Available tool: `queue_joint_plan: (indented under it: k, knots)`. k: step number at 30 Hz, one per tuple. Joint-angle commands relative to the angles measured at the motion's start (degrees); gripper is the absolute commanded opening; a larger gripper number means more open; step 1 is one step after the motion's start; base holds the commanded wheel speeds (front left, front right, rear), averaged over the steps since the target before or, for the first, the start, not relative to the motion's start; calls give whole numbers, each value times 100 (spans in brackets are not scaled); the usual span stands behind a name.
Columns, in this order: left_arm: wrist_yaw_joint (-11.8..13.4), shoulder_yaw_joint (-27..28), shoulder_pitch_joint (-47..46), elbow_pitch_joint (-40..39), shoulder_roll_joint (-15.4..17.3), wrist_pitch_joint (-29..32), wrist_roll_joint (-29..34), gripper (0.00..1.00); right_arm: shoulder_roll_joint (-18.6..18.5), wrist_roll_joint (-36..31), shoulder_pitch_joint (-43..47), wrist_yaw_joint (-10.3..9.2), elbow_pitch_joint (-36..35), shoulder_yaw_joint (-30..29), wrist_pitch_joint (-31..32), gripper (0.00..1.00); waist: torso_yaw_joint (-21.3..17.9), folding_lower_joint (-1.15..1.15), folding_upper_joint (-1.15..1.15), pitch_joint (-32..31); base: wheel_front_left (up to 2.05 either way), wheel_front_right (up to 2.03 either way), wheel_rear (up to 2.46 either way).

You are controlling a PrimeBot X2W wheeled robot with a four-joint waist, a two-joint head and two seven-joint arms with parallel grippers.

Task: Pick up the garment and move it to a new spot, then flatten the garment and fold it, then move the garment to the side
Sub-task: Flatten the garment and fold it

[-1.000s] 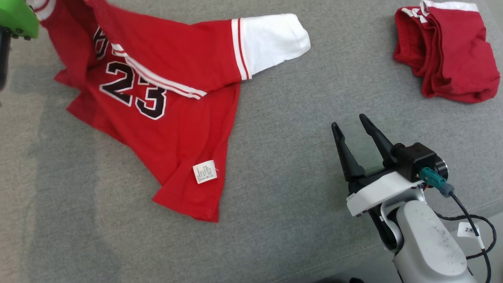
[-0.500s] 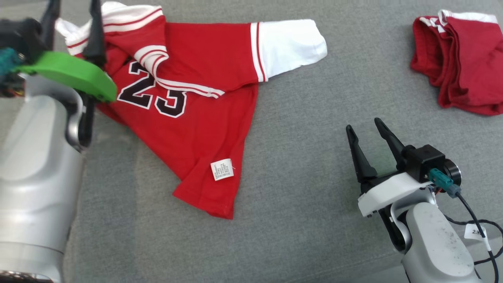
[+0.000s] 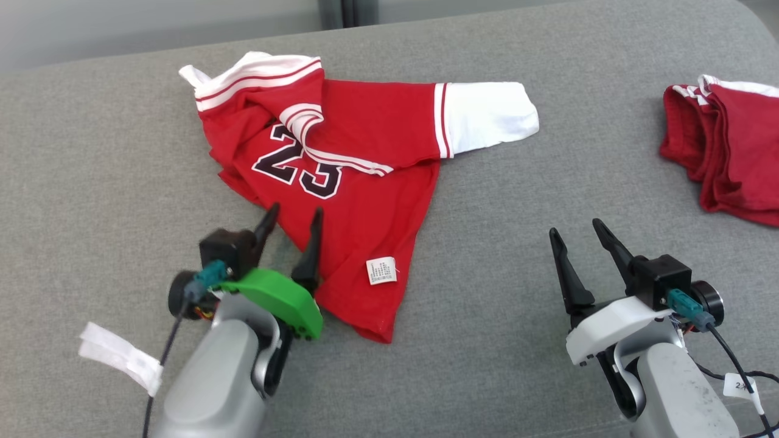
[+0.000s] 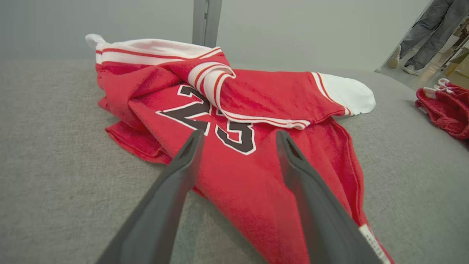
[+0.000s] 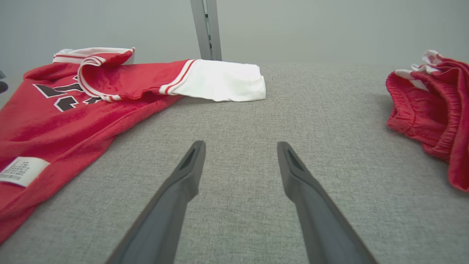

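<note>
One red number 23 jersey (image 3: 365, 201) lay rumpled on a grey cushion (image 3: 122, 152). The left gripper (image 3: 296, 210), spread and empty, was at the jersey's near edge; the right gripper (image 3: 574, 227), also spread, and red shorts (image 3: 730, 164) were well to its right.

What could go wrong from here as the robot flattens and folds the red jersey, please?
1. The jersey lies bunched, its striped neckline folded over the number; the open left gripper at its near edge may pinch several layers.
2. The open right gripper is apart from it over bare cushion; a one-armed pull may drag rather than spread it.
3. Set aside rightward, it could tangle with the second red garment.
</note>
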Motion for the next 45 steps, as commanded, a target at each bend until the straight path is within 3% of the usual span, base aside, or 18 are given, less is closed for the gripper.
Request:
queue_joint_plan:
  k: [1,8,16,17,19,23,30,34,44,45]
  knots:
    - [-30,-70,202,-7,-52,-2,-16,100,-20,-33,103,-9,18,-18,-11,100,108,0,0,-159,0,0,0]
    - [-43,-690,828,-108,-174,-2,-259,100,-21,-81,262,-9,48,-94,-10,100,155,0,0,-270,0,0,0]
    - [-42,-902,969,161,-177,-2,-545,100,-20,-113,299,-9,50,-84,-11,100,180,0,0,-283,0,0,0]
    - [-42,-935,954,199,-175,-2,-591,46,-20,-111,293,-9,51,-79,-10,100,178,0,0,-279,0,0,0]
    - [-43,-1005,938,265,-175,-2,-701,0,-21,-117,290,-9,53,-76,-11,100,182,0,0,-277,0,0,0]
    - [-43,-1125,899,379,-132,-2,-913,0,-21,-121,322,-9,75,-114,-11,100,219,0,0,-307,0,0,0]
    - [-43,-801,913,283,87,-2,-1028,0,-20,-53,423,-9,115,-214,-10,100,459,0,0,-460,0,0,0]
    - [-35,-415,828,178,356,-2,-915,0,-21,22,461,-9,157,-204,-10,100,638,0,0,-595,0,0,0]
    - [264,522,972,163,1195,-2,-480,0,-21,91,512,-9,170,-127,-10,100,812,0,0,-799,0,0,0]
    - [301,627,975,151,1221,-2,-456,16,-20,90,515,-9,163,-115,-10,100,814,0,0,-794,0,0,0]
